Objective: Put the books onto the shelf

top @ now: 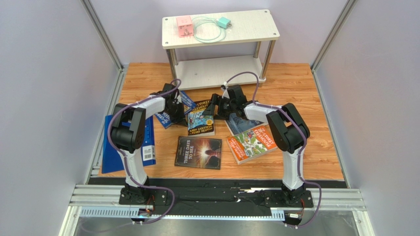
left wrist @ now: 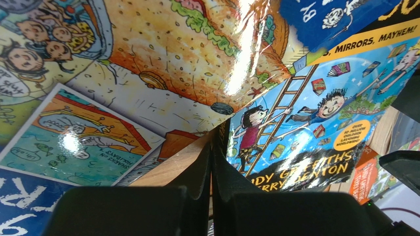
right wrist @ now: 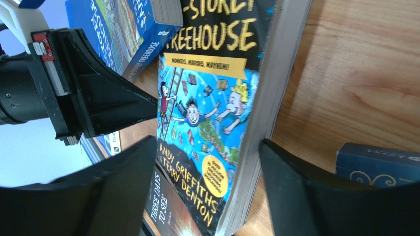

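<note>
The shelf [top: 246, 24] stands at the back of the table. A teal cartoon book [top: 201, 120] [right wrist: 207, 108] lies in the middle, and my right gripper [top: 217, 109] [right wrist: 208, 142] is open with one finger on each side of it. The left gripper [top: 178, 105] [left wrist: 217, 135] is shut on nothing, its tip wedged at that book's spine, beside a tilted blue cartoon book [top: 165, 118] [left wrist: 187, 49]. The black "Three Days to See" [top: 198, 152], an orange book [top: 252, 143] and a dark blue-grey book [top: 239, 125] lie nearer the front.
A pink box [top: 184, 25] and a teal charger [top: 224, 22] with its cable sit on the shelf's top board. The lower board [top: 217, 71] is bare. A large blue book [top: 148, 145] lies at the left edge under the left arm. Grey walls close both sides.
</note>
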{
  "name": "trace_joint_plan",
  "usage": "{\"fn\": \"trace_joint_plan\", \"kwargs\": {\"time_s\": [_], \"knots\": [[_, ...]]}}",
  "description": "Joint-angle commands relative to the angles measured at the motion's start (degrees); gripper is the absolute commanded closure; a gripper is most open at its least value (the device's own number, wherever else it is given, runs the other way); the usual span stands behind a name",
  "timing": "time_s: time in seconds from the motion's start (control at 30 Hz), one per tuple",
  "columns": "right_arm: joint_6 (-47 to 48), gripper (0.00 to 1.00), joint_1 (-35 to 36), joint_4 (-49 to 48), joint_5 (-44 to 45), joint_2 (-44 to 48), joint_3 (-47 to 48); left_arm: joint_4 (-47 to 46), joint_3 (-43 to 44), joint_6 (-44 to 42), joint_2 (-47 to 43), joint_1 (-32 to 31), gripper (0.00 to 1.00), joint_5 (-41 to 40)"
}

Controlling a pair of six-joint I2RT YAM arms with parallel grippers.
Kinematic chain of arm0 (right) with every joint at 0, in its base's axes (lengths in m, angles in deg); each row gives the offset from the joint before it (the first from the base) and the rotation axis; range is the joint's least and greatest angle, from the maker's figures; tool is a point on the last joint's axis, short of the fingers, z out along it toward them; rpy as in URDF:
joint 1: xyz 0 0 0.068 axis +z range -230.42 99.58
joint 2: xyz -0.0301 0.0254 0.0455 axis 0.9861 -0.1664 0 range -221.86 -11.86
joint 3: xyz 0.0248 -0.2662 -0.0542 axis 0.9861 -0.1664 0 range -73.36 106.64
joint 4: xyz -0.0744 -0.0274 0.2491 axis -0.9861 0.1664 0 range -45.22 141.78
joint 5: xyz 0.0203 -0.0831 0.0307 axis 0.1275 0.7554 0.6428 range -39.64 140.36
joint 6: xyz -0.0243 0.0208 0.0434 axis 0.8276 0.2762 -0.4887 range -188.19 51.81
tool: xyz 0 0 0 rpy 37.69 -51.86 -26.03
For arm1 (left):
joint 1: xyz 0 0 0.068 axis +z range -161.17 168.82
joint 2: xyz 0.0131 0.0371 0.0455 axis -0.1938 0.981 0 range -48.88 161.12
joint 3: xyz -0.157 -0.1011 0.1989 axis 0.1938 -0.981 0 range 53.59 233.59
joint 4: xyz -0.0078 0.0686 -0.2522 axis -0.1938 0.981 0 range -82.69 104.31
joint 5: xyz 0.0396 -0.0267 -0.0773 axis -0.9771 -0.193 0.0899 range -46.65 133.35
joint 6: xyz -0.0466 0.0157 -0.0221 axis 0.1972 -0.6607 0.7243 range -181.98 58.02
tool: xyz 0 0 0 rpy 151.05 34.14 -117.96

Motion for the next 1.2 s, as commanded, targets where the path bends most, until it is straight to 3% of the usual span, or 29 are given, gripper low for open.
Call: {"fn": "trace_joint_plan", "kwargs": {"time_s": [0.0, 0.2, 0.37, 0.43, 0.5, 0.67, 0.73, 0.83, 0.9, 1.0, 1.07, 1.17], "knots": [[-3.3, 0.25, 2.1, -9.0, -5.3, 0.0, -0.5, 1.8, 3.1, 0.7, 0.7, -2.3, 1.00, 0.4], [-4.9, 0.33, 2.9, -15.5, -8.3, 4.4, -3.1, 2.5, 4.4, 1.2, 1.0, -3.0, 1.00, -0.5], [-2.6, 0.34, 2.9, -10.4, -9.3, 2.9, -0.8, 2.4, 4.8, 1.6, 1.5, -3.1, 1.00, -0.6], [-3.2, 0.41, 2.8, -10.4, -10.4, 1.6, -0.4, 2.1, 4.8, 1.7, 1.6, -3.1, 1.00, -0.3], [-6.1, 0.55, 3.0, -13.0, -12.7, -0.6, -0.5, 1.4, 5.0, 1.7, 1.6, -3.2, 1.00, 0.1], [-8.1, 0.68, 3.8, -15.6, -15.7, -4.0, 0.5, -0.9, 5.1, 1.9, 1.7, -4.2, 1.00, 2.3], [-7.5, 0.69, 4.0, -14.7, -15.3, -4.2, 0.9, -1.1, 5.4, 1.8, 1.7, -4.5, 1.00, 2.4], [-4.9, 1.00, 4.0, -9.6, -14.5, -3.2, 1.9, -1.2, 4.6, 1.0, -0.6, -4.7, 1.00, 1.7], [-2.8, 1.00, 3.9, -6.5, -13.1, -1.1, 2.5, -1.1, 2.9, -0.2, -4.6, -4.8, 0.90, -0.4], [1.2, 1.00, 3.5, -2.1, -10.5, 1.7, 2.4, -1.2, -0.4, -1.9, -10.7, -4.8, 0.53, -4.5], [2.9, 1.00, 2.6, -0.5, -10.0, 4.6, 2.5, -1.2, -2.4, -2.7, -19.2, -4.8, 0.41, -7.0], [3.6, 1.00, 1.7, 0.1, -10.4, 8.7, 2.4, -2.3, -4.6, -3.2, -24.1, -4.7, 0.35, -6.9]]}}
